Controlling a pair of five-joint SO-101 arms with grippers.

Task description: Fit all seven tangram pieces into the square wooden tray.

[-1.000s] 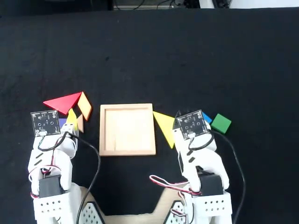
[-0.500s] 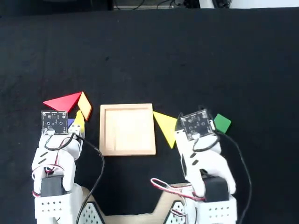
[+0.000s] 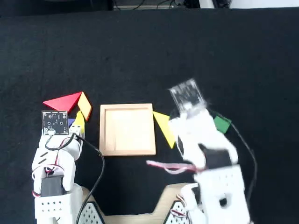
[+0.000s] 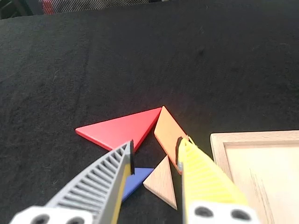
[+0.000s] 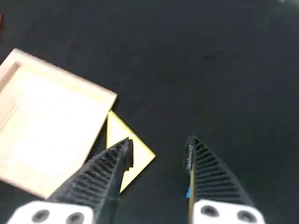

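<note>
Two pairs of jaws stand parted, and neither holds anything. On the left gripper (image 4: 155,148) the grey and yellow fingers are about half open, hanging just above a cluster of pieces. A red triangle (image 4: 119,130) and an orange parallelogram (image 4: 169,130) meet at one corner beyond the tips. A small bare-wood triangle (image 4: 162,182) lies beneath the gap between the fingers, and a blue piece (image 4: 136,179) is partly hidden under the grey finger. On the right gripper (image 5: 158,147) the two black fingers are likewise well open above the black cloth (image 5: 224,70). One tip is over the edge of a large yellow triangle (image 5: 117,133), which lies just beside the square wooden tray (image 5: 70,77). A green square (image 3: 222,123) lies on the far side of that arm from the tray. No piece is in the tray. The pieces look thin, stiff, light and smooth-faced, lying flat on the cloth, so they probably offer little edge to bite and may slide; a hold across two opposite edges at a narrow part, with the jaws pressed low, seems safest
</note>
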